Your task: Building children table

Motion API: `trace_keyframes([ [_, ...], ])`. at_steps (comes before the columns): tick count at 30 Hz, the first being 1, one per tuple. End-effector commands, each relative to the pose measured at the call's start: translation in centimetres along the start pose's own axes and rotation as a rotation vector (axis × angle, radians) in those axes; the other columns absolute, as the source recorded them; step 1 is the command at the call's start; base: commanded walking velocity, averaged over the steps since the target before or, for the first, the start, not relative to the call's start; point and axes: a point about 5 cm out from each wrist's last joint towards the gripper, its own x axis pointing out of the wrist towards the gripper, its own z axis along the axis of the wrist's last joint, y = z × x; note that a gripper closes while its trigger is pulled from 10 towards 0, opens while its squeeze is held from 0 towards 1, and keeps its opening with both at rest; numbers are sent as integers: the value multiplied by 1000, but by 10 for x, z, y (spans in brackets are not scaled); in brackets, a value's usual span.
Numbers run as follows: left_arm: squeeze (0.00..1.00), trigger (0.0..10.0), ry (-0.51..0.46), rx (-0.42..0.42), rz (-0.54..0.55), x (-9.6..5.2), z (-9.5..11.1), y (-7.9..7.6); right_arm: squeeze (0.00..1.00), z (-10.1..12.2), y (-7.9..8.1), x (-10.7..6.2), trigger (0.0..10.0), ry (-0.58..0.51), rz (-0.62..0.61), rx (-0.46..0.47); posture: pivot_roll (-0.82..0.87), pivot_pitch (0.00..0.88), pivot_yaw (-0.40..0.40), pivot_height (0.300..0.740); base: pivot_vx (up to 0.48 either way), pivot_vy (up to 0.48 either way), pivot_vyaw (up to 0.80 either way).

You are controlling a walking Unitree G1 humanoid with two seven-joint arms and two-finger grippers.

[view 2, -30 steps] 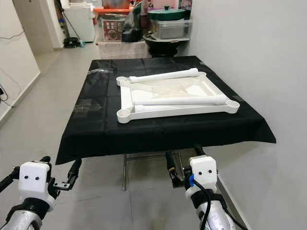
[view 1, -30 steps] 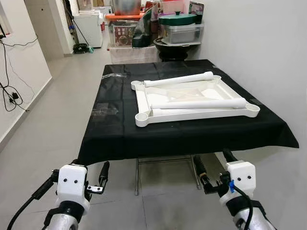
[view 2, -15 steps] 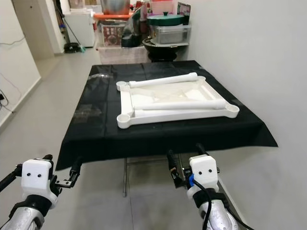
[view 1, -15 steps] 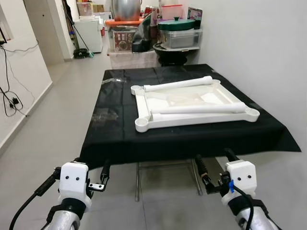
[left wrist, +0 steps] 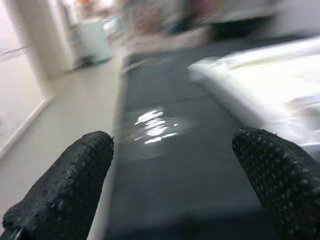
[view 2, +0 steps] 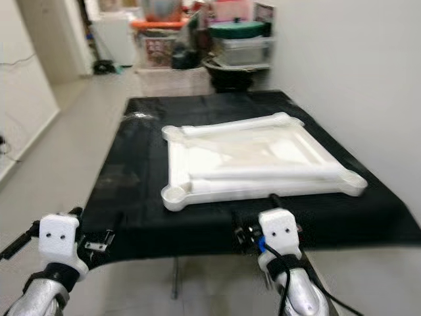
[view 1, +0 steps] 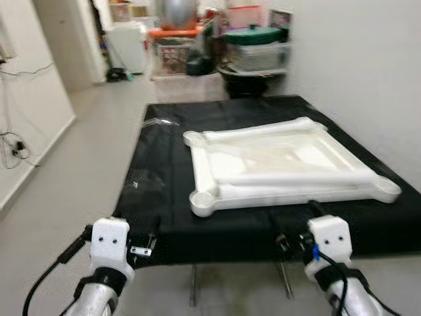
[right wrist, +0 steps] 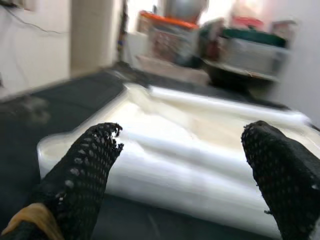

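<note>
The white tabletop [view 1: 276, 164] with three white legs [view 1: 299, 178] lies on the black-covered surface [view 1: 164, 171], while the left claw [left wrist: 170, 175] and right claw [right wrist: 185, 165] hover wide open, empty, at its near edge.

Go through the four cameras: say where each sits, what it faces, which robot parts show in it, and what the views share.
Left eye view: on the head, looking forward and down at the white tabletop on the black cloth; left gripper and right gripper low in front.
Right eye view: same scene, other eye.
Left wrist view: between its spread fingers, facing the cloth.
Right wrist view: between its spread fingers, facing the tabletop.
Shared: tabletop and cloth.
</note>
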Motion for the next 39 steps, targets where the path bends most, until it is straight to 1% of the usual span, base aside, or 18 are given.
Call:
trace_keyframes([
  [1, 0, 10000, 9, 10, -2, 2, -1, -3, 0, -5, -4, -5, 10000, 25, -7, -21, 10, 0, -18, 740, 0, 0, 0],
  [3, 0, 10000, 12, 18, 6, 2, -2, -2, 0, -6, -3, -4, 10000, 26, -5, -16, 10, 0, -19, 740, 0, 0, 0],
  [6, 0, 10000, -1, -12, 25, 2, -1, 0, 0, -7, -3, -4, 10000, 28, -6, 8, 11, 0, -21, 740, 0, 0, 0],
  [8, 0, 10000, -3, -20, 29, 1, -1, 0, 0, -8, -4, -3, 10000, 32, -5, -6, 11, 0, -21, 740, 0, 0, 0],
  [11, 0, 10000, 1, -2, 13, 1, -1, -2, 0, -8, -4, -2, 10000, 32, -3, -18, 10, 0, -21, 740, 0, 0, 0],
  [12, 0, 10000, -5, -8, 4, 2, -1, -4, 0, -8, -4, -1, 10000, 29, -2, -19, 10, 0, -19, 740, 0, 0, 0],
  [19, 0, 10000, -10, -15, -8, 3, 0, -6, 0, -7, -3, 2, 10000, 19, 10, -32, 9, 0, -17, 740, 0, -435, 0],
  [28, 0, 10000, -6, -22, -8, 3, -1, -8, 0, -8, -1, 6, 10000, 16, 60, -50, 8, 0, -20, 740, 0, -469, 0],
  [39, 0, 10000, -3, -29, -6, 3, -2, -9, 0, -9, -2, 8, 10000, 28, 79, -45, 9, 0, -26, 740, 0, -461, 0],
])
